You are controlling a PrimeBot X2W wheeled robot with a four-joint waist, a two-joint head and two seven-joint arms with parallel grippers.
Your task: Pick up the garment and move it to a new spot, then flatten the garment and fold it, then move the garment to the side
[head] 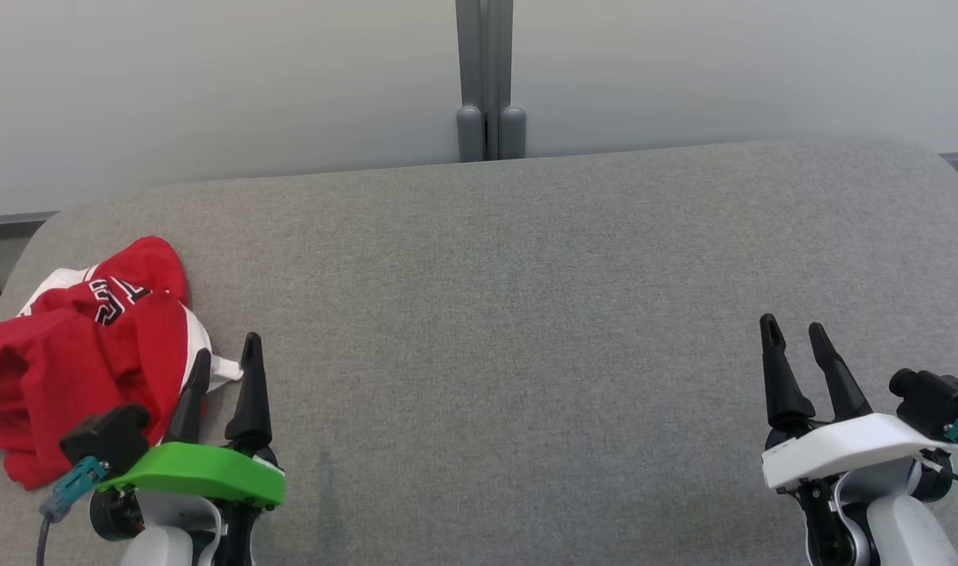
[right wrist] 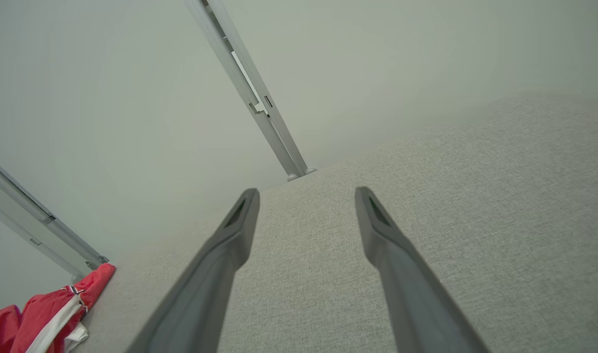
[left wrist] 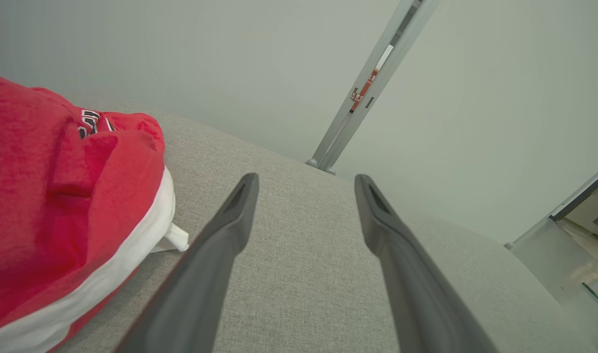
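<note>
Nearest to the robot, at the near edge of the grey padded surface, both claws are released. The left gripper, under its green cover, is close to the near left corner. Its two dark fingers are spread apart with only bare fabric between them. The right gripper, under its white cover, is close to the near right corner, also spread and grasping nothing.

The garment lies in a crumpled heap at the left edge of the surface, just beside the left gripper. It is red, with a white band and black-and-white letters. Whether the finger touches it, I cannot tell. It is well apart from the right gripper.

Behind the far edge stands a grey post against a pale wall.
</note>
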